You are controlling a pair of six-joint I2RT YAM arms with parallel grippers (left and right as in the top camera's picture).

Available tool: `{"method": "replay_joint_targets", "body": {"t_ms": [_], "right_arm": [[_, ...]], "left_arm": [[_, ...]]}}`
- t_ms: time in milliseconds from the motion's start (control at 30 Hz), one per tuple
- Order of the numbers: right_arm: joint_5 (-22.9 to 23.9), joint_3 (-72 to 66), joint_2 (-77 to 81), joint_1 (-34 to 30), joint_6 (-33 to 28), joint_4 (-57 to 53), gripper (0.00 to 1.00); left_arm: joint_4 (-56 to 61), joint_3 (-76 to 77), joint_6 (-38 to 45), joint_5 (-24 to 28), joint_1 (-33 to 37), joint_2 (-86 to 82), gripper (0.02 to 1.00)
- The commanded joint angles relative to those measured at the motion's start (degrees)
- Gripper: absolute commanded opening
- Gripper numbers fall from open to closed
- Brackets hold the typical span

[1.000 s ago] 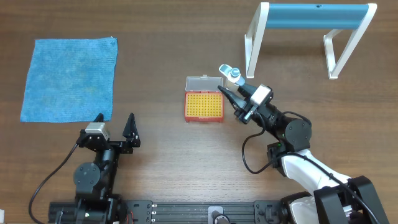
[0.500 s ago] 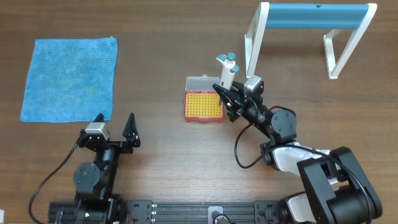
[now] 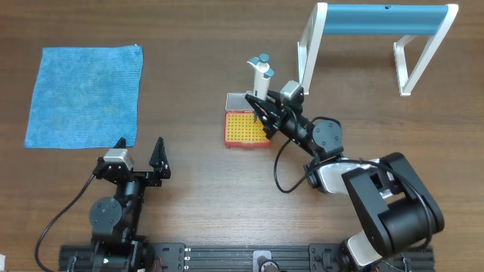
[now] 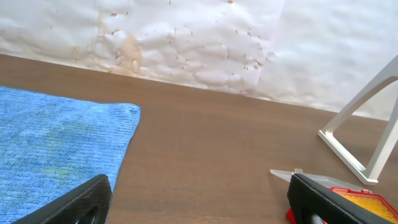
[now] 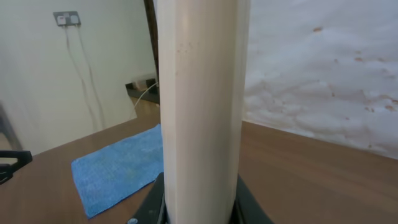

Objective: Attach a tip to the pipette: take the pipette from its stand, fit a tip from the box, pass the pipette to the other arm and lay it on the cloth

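My right gripper [image 3: 266, 108] is shut on the white pipette [image 3: 260, 75], holding it upright above the red tip box [image 3: 247, 130] with its yellow rack and clear open lid. The pipette's white barrel [image 5: 200, 106] rises between the fingers in the right wrist view. The blue cloth [image 3: 85, 97] lies flat at the table's far left and appears as the blue cloth [image 4: 56, 155] and the blue cloth [image 5: 118, 171] in the wrist views. My left gripper [image 3: 140, 151] stands open near the front left, just below the cloth's near right corner, with nothing in it. Its black fingers [image 4: 68, 202] frame the left wrist view.
The white stand with a blue top bar [image 3: 378, 38] occupies the back right. One leg of the stand [image 4: 364, 134] and a corner of the tip box [image 4: 354, 199] show in the left wrist view. Bare wooden table [image 3: 189, 181] lies between the cloth and box.
The right arm swung the pipette left and tilted it upright, from beside the box's right edge to over the box. The left arm stayed still.
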Motion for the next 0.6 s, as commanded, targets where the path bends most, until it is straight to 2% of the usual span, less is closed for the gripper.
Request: {"method": "replay_joint_targets", "body": {"t_ms": [33, 167, 600], "right_arm": [[1.40, 3.50, 3.23, 1.84, 0.39, 0.50, 0.073], [4.09, 4.28, 4.83, 3.30, 0.39, 0.52, 0.073], [4.22, 4.28, 8.02, 3.39, 0.35, 0.52, 0.077]], "left_arm": [[-0.11, -0.24, 0.76, 0.42, 0.20, -0.31, 0.917], [-0.11, -0.24, 0.76, 0.42, 0.20, -0.31, 0.917], [-0.11, -0.24, 0.76, 0.42, 0.20, -0.31, 0.917]]}}
